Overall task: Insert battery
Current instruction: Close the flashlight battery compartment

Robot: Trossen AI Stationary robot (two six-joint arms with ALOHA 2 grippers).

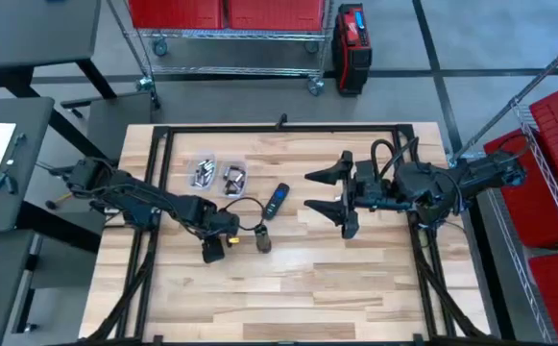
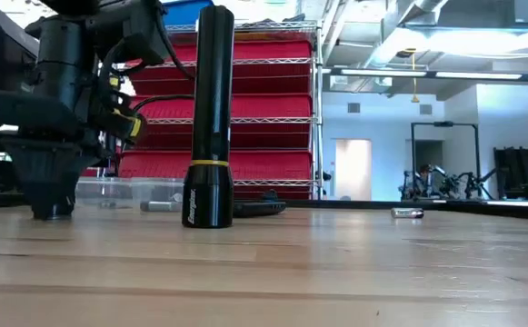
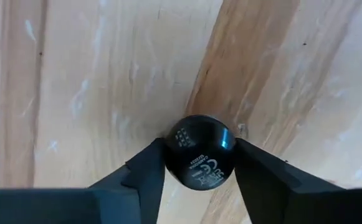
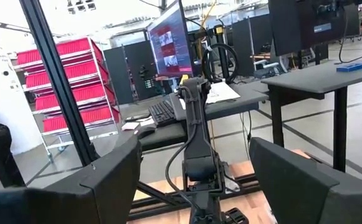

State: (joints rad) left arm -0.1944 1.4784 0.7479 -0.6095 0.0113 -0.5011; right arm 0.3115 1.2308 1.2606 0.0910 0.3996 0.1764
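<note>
A black flashlight [image 2: 208,118] with a yellow ring stands upright on the wooden table [image 1: 355,288], its wider end down; it also shows in the high view [image 1: 262,240]. Just left of it my left gripper [image 1: 212,252] points down at the table, shut on a round black cap [image 3: 199,154] with printed marks on top. Batteries lie in two small clear trays [image 1: 217,175] at the far left. My right gripper [image 1: 340,197] hangs open above the table's right half, touching nothing. My left gripper pinches the round black cap by its opposite sides [image 3: 168,158] between its two fingers. The fingers [image 3: 144,177] come from above and point down. In the low view the gripper's lower end [image 2: 51,207] reaches the tabletop, and the cap seems to rest there.
A dark remote-like device [image 1: 276,200] lies between the trays and my right gripper. A small silvery piece [image 2: 407,213] lies far back on the table. Black frame rails [image 1: 288,128] run along the table's edges. The near half of the table is bare wood.
</note>
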